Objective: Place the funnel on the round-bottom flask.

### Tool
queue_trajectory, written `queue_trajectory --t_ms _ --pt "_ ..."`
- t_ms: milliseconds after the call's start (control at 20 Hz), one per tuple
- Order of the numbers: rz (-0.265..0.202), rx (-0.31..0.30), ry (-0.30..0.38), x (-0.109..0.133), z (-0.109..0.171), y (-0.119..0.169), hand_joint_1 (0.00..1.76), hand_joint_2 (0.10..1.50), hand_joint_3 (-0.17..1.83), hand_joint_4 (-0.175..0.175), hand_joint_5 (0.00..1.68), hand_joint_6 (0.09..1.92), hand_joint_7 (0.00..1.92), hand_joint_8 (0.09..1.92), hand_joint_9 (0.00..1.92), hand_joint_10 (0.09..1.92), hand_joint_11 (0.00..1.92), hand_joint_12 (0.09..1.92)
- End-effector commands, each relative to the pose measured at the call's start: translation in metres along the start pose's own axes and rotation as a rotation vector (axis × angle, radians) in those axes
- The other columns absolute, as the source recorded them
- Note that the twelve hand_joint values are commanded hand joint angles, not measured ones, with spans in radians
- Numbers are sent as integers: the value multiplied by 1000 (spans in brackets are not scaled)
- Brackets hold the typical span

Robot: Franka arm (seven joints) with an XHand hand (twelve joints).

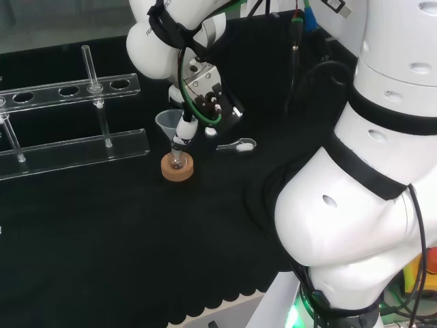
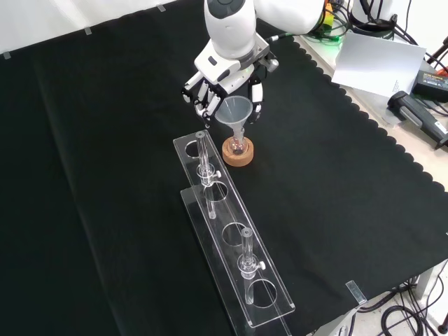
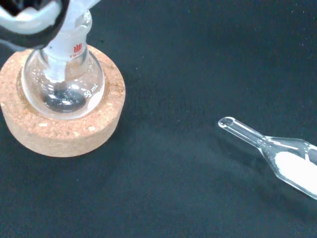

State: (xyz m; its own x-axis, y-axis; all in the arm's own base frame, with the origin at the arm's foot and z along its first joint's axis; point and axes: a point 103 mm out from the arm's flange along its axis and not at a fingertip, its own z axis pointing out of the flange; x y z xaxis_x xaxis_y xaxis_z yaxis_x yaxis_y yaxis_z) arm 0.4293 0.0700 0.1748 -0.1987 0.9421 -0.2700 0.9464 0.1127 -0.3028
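Clear conical funnel [image 2: 234, 112] stands upright with its stem down in the neck of the small clear glass round-bottom flask [image 3: 63, 82]. Flask sits in a tan cork ring stand [image 2: 237, 154] on the black-cloth bench [image 2: 105, 140], toward the far part of the cloth in the front view.

Black and white robot hand [image 2: 222, 82] hangs just behind and above the funnel in the front view, fingers [image 2: 198, 96] pointing down on both sides of the funnel's cone. Head view: funnel cone [image 1: 167, 123] just left of the robot hand [image 1: 205, 102], one fingertip down beside the flask neck. Cannot tell whether the fingers pinch the funnel or merely flank it.

Wrist view: funnel stem reaches down into the flask bulb; cork ring wraps the bulb's underside. A clear glass scoop-shaped vessel holding white powder [image 3: 282, 158] lies flat on the cloth, apart from the cork ring.

Clear plastic test-tube rack [image 2: 234, 245] runs from just beside the cork ring toward the bench's near edge in the front view, with two clear support posts and its holes empty.
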Motion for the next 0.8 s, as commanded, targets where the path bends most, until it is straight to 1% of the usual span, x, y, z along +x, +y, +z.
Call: queue_trajectory --t_ms 50,200,450,500,650,750,800 --pt "18 -5 19 3 3 -1 841 562 590 104 912 529 1291 146 878 287 0 1299" --pt "29 -4 25 8 1 -2 841 561 592 104 912 529 1291 146 878 287 0 1299" --pt "48 -4 49 4 5 -3 841 560 594 100 903 526 1285 143 879 286 0 1299" --pt "52 -2 44 8 3 -3 841 560 594 99 901 526 1283 142 879 286 0 1299" --pt "50 13 51 10 4 -3 839 558 595 96 887 521 1275 138 879 285 0 1300" --pt "42 20 56 8 6 -5 816 550 594 85 812 494 1242 125 871 281 0 1299" --pt "38 24 55 8 6 -5 792 542 590 71 746 468 1207 110 863 278 0 1297"
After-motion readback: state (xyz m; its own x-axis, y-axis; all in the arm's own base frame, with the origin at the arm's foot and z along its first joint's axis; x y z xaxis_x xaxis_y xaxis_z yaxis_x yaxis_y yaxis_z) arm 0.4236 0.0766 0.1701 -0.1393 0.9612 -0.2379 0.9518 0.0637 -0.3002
